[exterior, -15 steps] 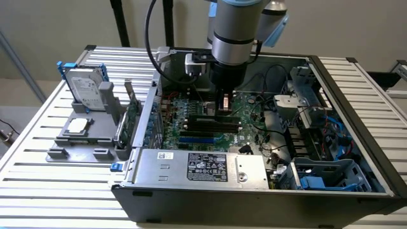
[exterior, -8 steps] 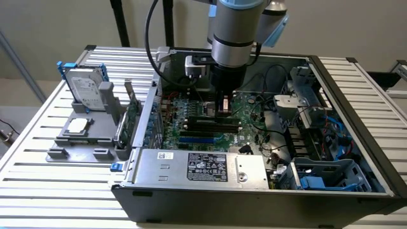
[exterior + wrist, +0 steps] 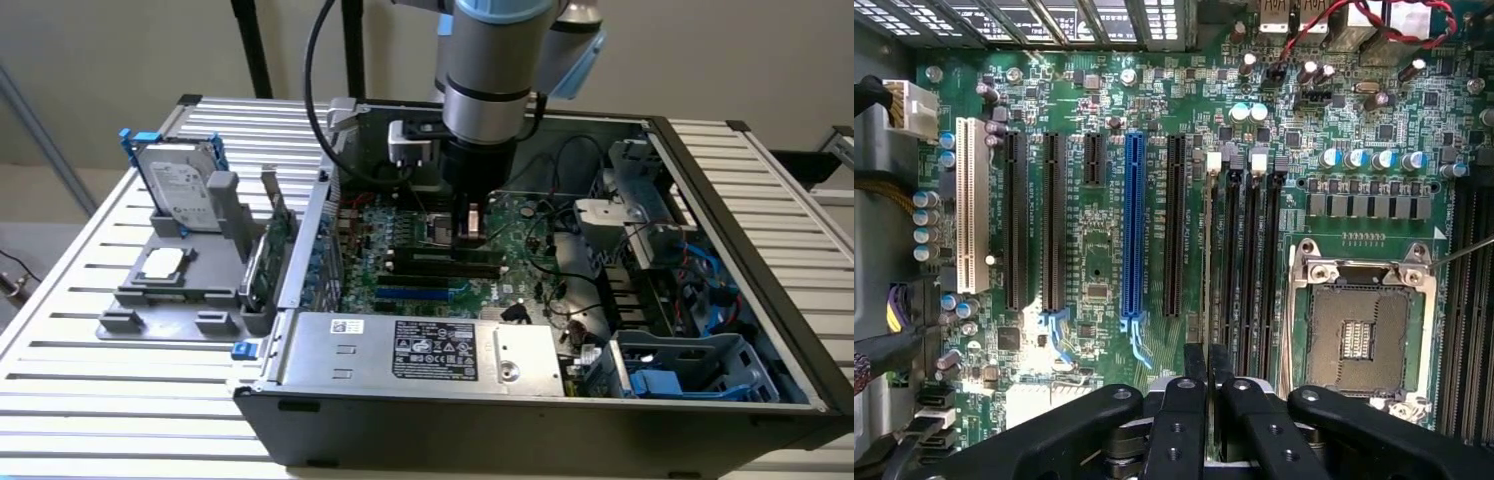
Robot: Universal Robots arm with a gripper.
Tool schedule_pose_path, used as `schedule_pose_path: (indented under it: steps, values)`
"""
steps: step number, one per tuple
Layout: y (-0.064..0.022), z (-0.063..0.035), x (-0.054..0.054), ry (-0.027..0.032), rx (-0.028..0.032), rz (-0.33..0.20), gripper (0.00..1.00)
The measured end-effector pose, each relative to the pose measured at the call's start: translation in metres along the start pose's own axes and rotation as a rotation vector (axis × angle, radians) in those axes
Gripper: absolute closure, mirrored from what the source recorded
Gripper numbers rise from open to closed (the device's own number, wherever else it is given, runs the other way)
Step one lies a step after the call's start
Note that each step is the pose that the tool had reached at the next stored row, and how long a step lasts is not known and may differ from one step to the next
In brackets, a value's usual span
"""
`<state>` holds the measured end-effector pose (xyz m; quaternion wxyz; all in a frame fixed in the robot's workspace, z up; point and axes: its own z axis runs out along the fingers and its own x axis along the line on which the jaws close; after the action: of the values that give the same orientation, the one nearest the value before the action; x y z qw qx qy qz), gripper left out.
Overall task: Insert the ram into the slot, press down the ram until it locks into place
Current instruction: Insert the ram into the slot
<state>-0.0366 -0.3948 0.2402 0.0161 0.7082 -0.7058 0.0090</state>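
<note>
My jaws pinched narrow on the ram (image 3: 1206, 270), ram edge-on between them, standing in the slot (image 3: 1212, 215), centre of exterior view

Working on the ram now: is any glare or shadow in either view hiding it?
Wrist view: board evenly lit, one small glare patch near the blue clips, away from the ram. Exterior view: bright table slats, case interior shadowed under the arm.

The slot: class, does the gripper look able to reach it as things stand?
Probably yes. The gripper, shut on the ram, hangs right over the slot inside the open case; nothing crosses between them.
</note>
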Motion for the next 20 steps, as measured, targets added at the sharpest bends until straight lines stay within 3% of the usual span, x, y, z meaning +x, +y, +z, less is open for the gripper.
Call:
schedule_pose_path:
  steps: [4,8,20]
  values:
    - [0.0019,0.0011,0.0000,0.0049,0.0066,0.000,0.87]
    - [0.0043,0.0019,-0.0002,0.0059,0.0142,0.001,0.87]
    - [0.0049,0.0047,-0.0027,0.0064,0.0149,0.009,0.87]
